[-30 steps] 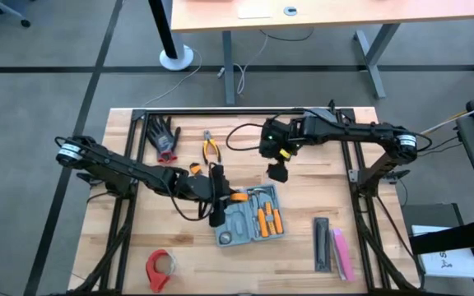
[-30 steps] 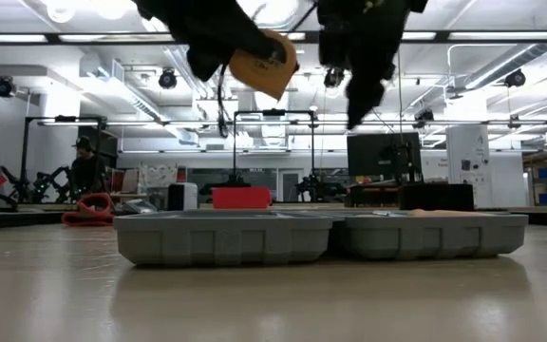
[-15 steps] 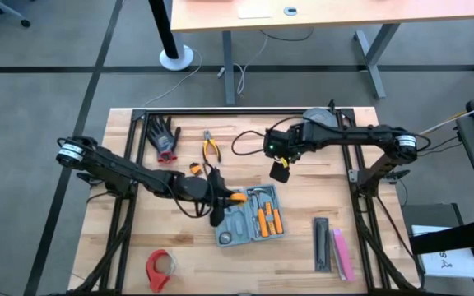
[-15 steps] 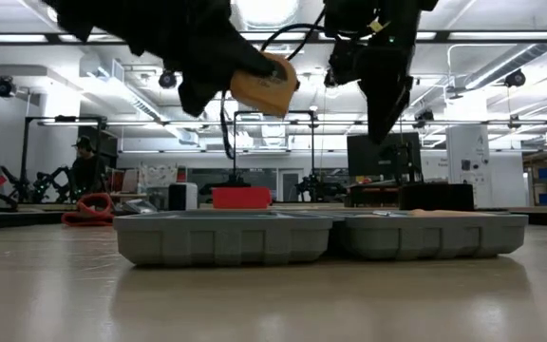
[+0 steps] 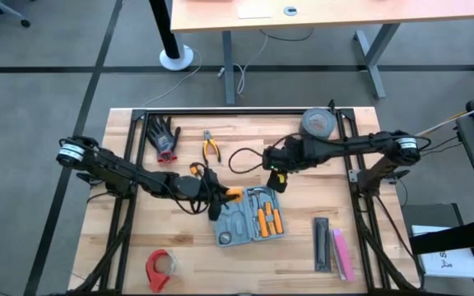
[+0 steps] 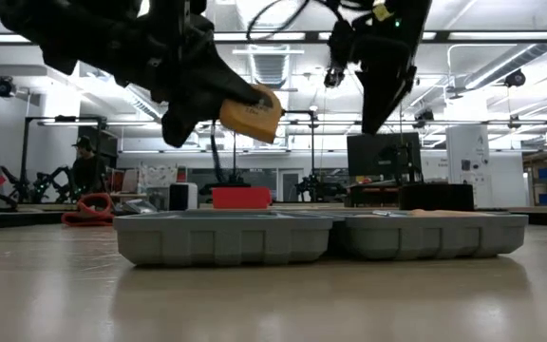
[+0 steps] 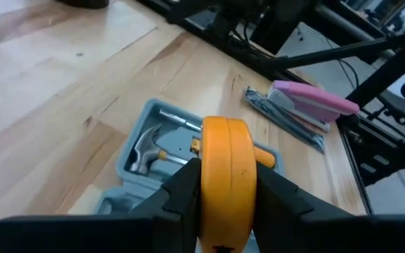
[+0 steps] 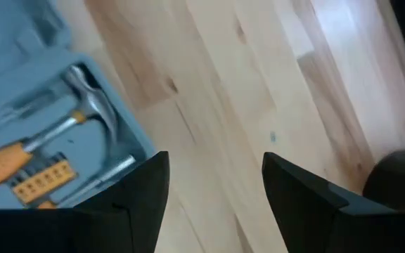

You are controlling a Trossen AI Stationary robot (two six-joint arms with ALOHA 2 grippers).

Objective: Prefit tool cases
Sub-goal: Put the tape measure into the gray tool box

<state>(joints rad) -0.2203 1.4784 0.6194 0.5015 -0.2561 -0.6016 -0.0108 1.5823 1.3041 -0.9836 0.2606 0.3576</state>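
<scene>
Orange tape measure [image 7: 225, 179] is sitting clamped in my left end effector [image 5: 213, 194], hovering over the open tool case [image 5: 250, 215] mid-bench. I am lining it over its slot before lowering; right end effector [image 8: 213, 193] is gaping empty nearby.

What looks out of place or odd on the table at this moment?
Nothing looks spilled or broken. The tool case lies open and slightly askew, and the left gripper holds an orange tape measure above it, not yet in its slot.

Matt plastic case [image 5: 250, 215], wooden table [image 5: 303, 247]
</scene>
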